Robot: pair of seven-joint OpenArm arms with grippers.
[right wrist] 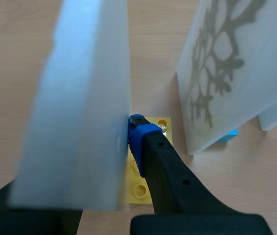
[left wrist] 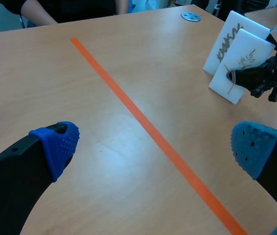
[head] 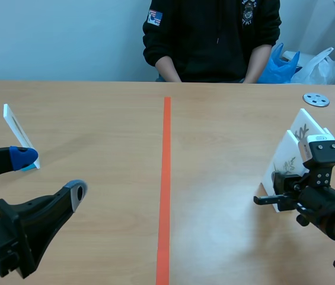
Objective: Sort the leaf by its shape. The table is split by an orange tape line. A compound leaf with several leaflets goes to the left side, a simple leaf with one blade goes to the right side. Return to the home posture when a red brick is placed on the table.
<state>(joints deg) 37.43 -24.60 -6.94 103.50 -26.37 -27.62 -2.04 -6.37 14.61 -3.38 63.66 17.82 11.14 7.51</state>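
1 wooden table (head: pixel 96 119), orange tape (head: pixel 166 178), pale wall (head: pixel 54 35)

Left gripper (left wrist: pixel 155 146): fingers spread, bare table (left wrist: pixel 55 73) between and ahead, wide passage across tape line (left wrist: pixel 128 104). Standing white card (head: pixel 18 133) just beside one finger. Right gripper (head: pixel 283 199): front card (right wrist: pixel 79 107) fills jaw gap; second card (right wrist: pixel 236 73) close beside, narrow gap. Metal disc (head: pixel 316 99) well ahead.
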